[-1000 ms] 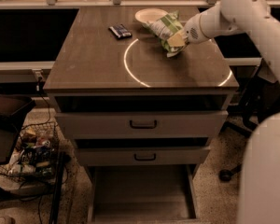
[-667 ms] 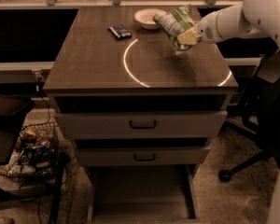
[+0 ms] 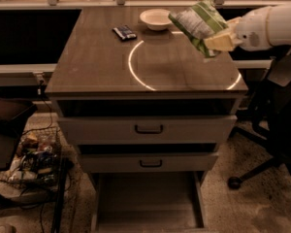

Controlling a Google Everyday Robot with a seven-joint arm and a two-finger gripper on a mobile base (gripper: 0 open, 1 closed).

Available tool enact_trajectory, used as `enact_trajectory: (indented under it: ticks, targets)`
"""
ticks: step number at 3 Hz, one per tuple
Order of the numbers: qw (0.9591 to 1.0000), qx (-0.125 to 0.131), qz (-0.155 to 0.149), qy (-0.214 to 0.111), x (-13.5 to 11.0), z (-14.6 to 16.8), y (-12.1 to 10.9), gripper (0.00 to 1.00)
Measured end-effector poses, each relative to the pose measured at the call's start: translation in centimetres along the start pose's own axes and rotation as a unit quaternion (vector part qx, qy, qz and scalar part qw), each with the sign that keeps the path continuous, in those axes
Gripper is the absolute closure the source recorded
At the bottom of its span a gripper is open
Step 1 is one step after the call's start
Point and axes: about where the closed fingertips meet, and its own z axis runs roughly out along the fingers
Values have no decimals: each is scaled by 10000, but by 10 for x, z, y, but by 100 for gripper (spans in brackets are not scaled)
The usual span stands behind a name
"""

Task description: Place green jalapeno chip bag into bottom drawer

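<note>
The green jalapeno chip bag (image 3: pixel 198 24), green and white with stripes, hangs in the air above the right rear of the cabinet top. My gripper (image 3: pixel 217 41) comes in from the right on a white arm and is shut on the bag's lower end. The bottom drawer (image 3: pixel 148 203) is pulled out at floor level, a wide shallow grey tray with a bare floor. It lies well below and to the front left of the bag.
A white bowl (image 3: pixel 155 19) and a small dark flat packet (image 3: pixel 124 32) sit at the back of the brown cabinet top (image 3: pixel 102 67). Two upper drawers with dark handles (image 3: pixel 148 129) are pulled out slightly. A wire basket of clutter (image 3: pixel 33 157) stands left; an office chair base (image 3: pixel 262 171) stands right.
The gripper has lifted the chip bag off the cabinet top and carried it up and to the right. The arm has drawn back toward the right edge.
</note>
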Motion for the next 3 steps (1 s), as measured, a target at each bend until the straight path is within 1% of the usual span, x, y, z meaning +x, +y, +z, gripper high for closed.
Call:
enact_trajectory:
  ticks: [1,2,3]
  targets:
    - [9997,-78,-180,172,16,-34,20,100]
    - [9983,-222,-155,508,61,-67,44,100]
    - [9968,-504,-13,617,118,-89,71,100]
